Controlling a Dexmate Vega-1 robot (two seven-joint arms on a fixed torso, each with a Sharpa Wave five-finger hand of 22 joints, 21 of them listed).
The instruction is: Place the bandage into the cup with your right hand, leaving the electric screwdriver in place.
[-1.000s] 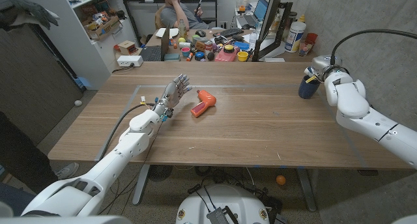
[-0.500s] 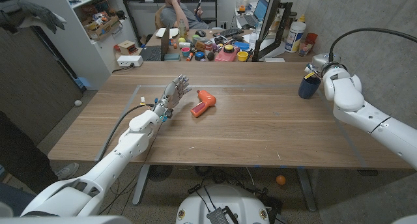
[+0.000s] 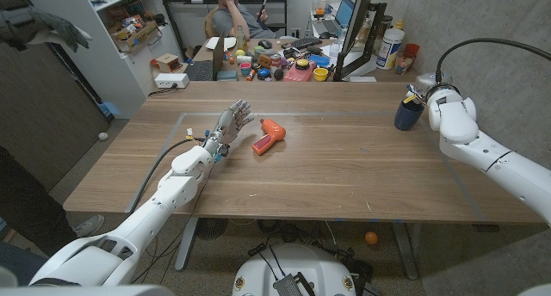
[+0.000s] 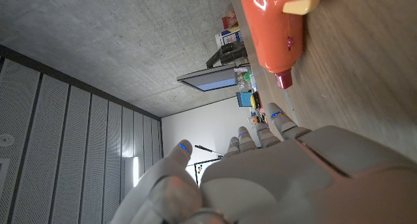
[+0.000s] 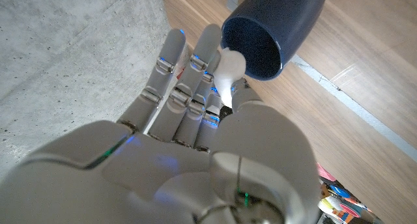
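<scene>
A dark blue cup (image 3: 406,114) stands near the table's far right edge, and its open mouth (image 5: 259,47) faces my right hand's wrist camera. My right hand (image 3: 430,89) hovers just behind and above the cup. It pinches a white bandage at the cup's rim, fingers (image 5: 174,68) stretched past it. The bandage shows as a small pale spot (image 3: 412,95) over the cup. The orange electric screwdriver (image 3: 269,136) lies mid-table, its tip pointing away from the camera. My left hand (image 3: 230,124) stands open beside it, fingers apart, touching nothing.
A second table with toys and cups (image 3: 284,65) sits behind the far edge, where a person (image 3: 231,12) is seated. Shelves (image 3: 129,25) stand at back left, and bottles (image 3: 389,46) at back right. A concrete wall closes the right side.
My right forearm has shifted a little, while the hand stays at the cup with the bandage. The left arm and the screwdriver have not moved.
</scene>
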